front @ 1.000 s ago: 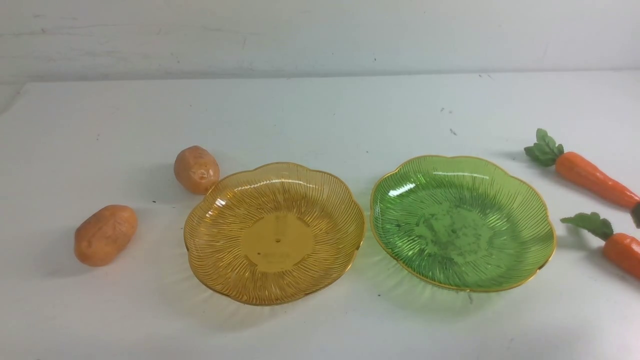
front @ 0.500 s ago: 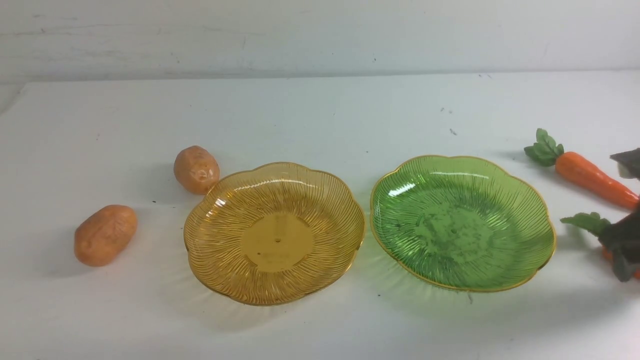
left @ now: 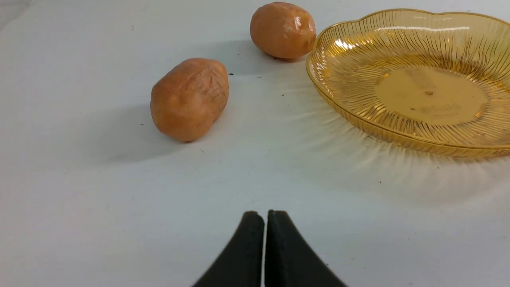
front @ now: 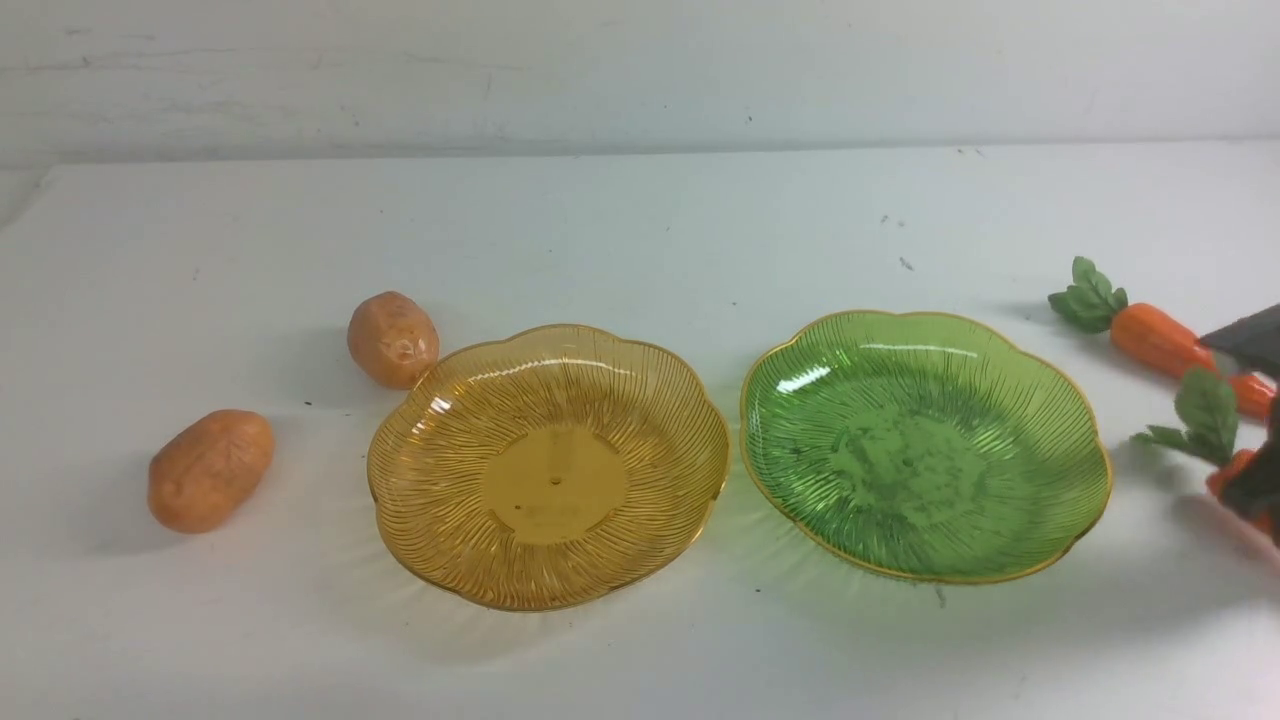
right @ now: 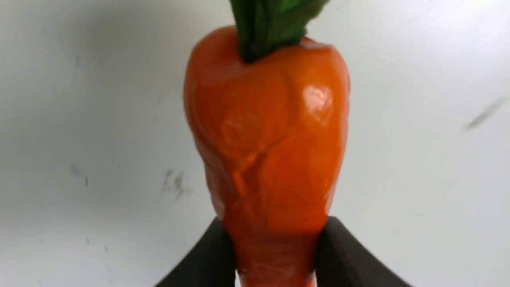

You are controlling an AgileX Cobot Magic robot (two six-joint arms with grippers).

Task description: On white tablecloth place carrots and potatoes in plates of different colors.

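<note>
— Progress?
— Nothing is plated yet. The amber plate [front: 430,480] and the green plate [front: 800,480] both sit empty on the white tablecloth [front: 620,230]. Right jaws are clamped round the near carrot [right: 271,139], out to the right of the green plate with its leaves tipped up. I'd judge this the first pick. The far carrot [front: 1155,338] lies on the cloth behind it. Left jaws are pressed together, gripping nothing.
— Potatoes?
— One potato [front: 392,338] sits just beside the amber rim, and the other potato [front: 210,468] lies further left. All four pieces are left to place.
— Writing?
— Only a moulded mark at the amber plate's centre, too faint to read.
</note>
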